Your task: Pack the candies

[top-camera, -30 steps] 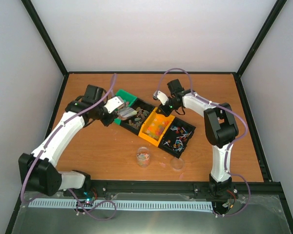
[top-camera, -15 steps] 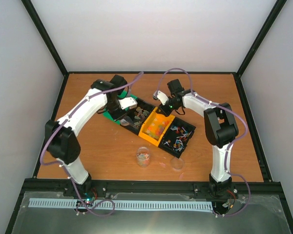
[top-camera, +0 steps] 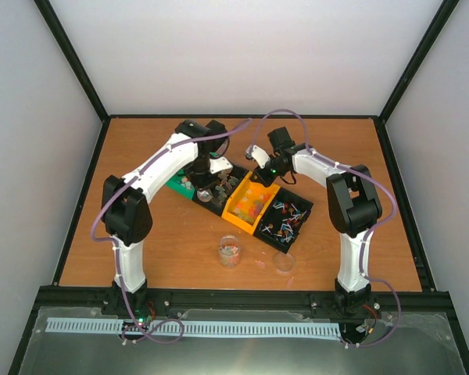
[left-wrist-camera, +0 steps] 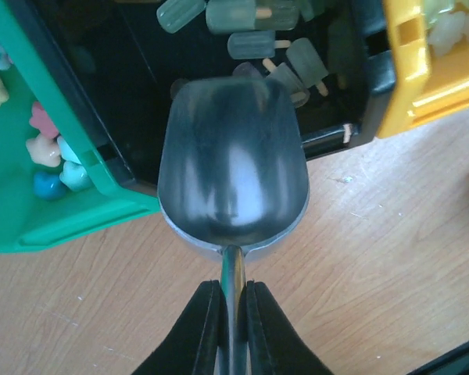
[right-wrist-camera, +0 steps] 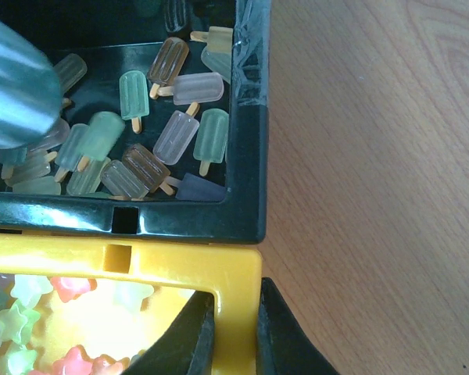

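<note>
My left gripper (left-wrist-camera: pixel 233 289) is shut on the handle of a silver metal scoop (left-wrist-camera: pixel 233 172). The scoop's bowl is empty and hangs over the near edge of a black bin (left-wrist-camera: pixel 336 137) of popsicle-shaped candies (left-wrist-camera: pixel 254 43). In the top view the left gripper (top-camera: pixel 207 173) and the scoop (top-camera: pixel 203 192) sit above the row of bins. My right gripper (right-wrist-camera: pixel 233 301) is shut on the wall of the yellow bin (right-wrist-camera: pixel 141 262), which holds star-shaped candies (right-wrist-camera: pixel 31 312). The right gripper (top-camera: pixel 256 166) stands at that bin's far end. A clear jar (top-camera: pixel 230 251) with some candies stands in front of the bins.
A green bin (left-wrist-camera: pixel 70 207) with pastel candies (left-wrist-camera: pixel 51 152) lies left of the black one. A second black bin (top-camera: pixel 285 221) holds thin wrapped sweets at the right end of the row. A clear lid (top-camera: pixel 283 262) lies on the table right of the jar.
The left arm has swung from the left side toward the far middle, carrying the scoop to the right over the green and black bins. The right arm has stayed still.
</note>
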You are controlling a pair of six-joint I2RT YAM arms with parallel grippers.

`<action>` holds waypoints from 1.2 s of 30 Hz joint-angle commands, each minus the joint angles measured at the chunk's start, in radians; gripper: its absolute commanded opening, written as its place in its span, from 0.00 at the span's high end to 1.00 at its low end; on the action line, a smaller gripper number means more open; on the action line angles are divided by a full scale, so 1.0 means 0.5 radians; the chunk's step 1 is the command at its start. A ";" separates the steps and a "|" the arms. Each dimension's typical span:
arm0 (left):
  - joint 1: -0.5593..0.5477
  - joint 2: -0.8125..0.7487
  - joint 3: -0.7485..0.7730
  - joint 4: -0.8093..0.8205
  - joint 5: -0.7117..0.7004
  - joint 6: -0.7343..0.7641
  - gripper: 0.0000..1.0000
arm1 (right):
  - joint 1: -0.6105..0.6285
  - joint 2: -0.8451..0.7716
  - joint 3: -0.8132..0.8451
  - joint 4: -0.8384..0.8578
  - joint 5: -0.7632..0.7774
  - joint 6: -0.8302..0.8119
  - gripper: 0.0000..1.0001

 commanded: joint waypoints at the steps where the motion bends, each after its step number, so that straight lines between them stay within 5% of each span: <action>1: 0.009 -0.009 -0.192 0.143 -0.111 -0.161 0.99 | -0.007 -0.061 -0.046 0.096 0.035 0.068 0.97; 18: 0.009 0.071 -0.698 0.958 0.180 -0.108 0.99 | -0.007 -0.099 -0.150 0.126 -0.103 -0.058 0.97; 28: 0.012 -0.144 -1.233 1.719 0.452 -0.116 0.99 | -0.009 -0.140 -0.231 0.175 -0.167 -0.100 0.97; 36: 0.055 -0.376 -1.390 1.802 0.634 -0.052 0.99 | -0.008 -0.149 -0.233 0.148 -0.091 -0.106 0.97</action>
